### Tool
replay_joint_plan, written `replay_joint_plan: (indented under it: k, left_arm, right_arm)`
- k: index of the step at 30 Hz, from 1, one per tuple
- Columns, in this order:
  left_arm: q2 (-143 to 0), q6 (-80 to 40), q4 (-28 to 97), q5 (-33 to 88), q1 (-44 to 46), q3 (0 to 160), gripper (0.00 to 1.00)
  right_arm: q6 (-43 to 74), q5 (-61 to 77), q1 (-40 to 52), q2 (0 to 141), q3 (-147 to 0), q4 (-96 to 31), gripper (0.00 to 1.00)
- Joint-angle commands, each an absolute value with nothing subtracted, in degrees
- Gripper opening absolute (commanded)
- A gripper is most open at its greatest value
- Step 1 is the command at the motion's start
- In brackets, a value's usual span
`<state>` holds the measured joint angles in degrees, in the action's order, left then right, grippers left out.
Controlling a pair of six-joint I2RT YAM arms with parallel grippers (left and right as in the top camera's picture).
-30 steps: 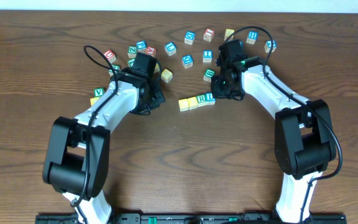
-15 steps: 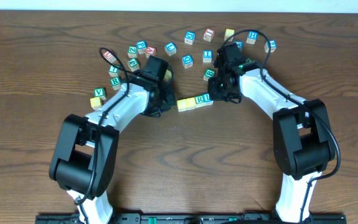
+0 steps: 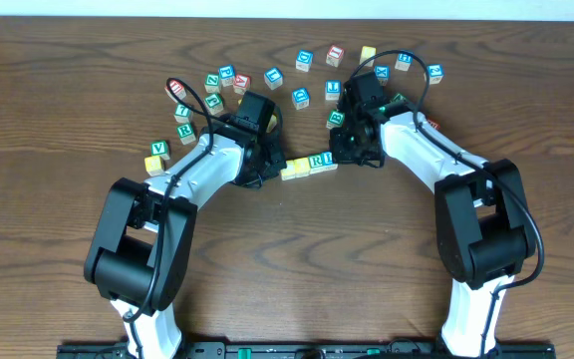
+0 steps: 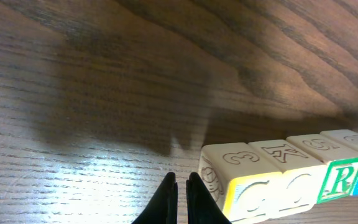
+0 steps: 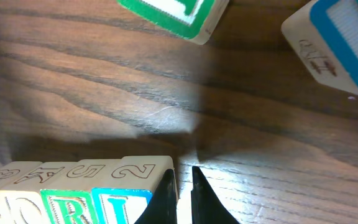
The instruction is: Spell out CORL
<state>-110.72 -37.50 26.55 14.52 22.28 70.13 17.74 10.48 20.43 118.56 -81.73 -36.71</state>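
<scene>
**Two pincers flank the CORL row [image 3: 308,165] on a wooden worktop [image 3: 287,259].**
The four cubes sit edge to edge midway between the side edges, nearer the far edge, just clear of scattered alphabet blocks [image 3: 301,97]. The left pincer [image 4: 181,185], fingers pressed together, stands just beside the C cube [image 4: 247,193]. The right pincer [image 5: 180,177], likewise closed, stands beside the L cube [image 5: 120,208].

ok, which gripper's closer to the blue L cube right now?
Right. The right gripper sits close beside the blue L cube, at its outer end. The left gripper is beside the C cube, at the opposite end of CORL.
</scene>
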Motion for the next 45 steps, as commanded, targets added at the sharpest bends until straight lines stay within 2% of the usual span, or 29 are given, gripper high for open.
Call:
replay_joint_plan:
  k: [1, 45]
  left_arm:
    - [-111.46, -37.63, 26.24, 14.61, 22.44, 70.32, 0.08]
    - [-111.48, -35.86, 21.63, 14.5, 22.48, 70.32, 0.07]
  right_arm:
    - [19.77, 10.96, 21.34, 117.38, -81.47, -37.21, 0.04]
    - [23.22, 11.11, 24.47, 117.38, -81.45, -38.39, 0.04]
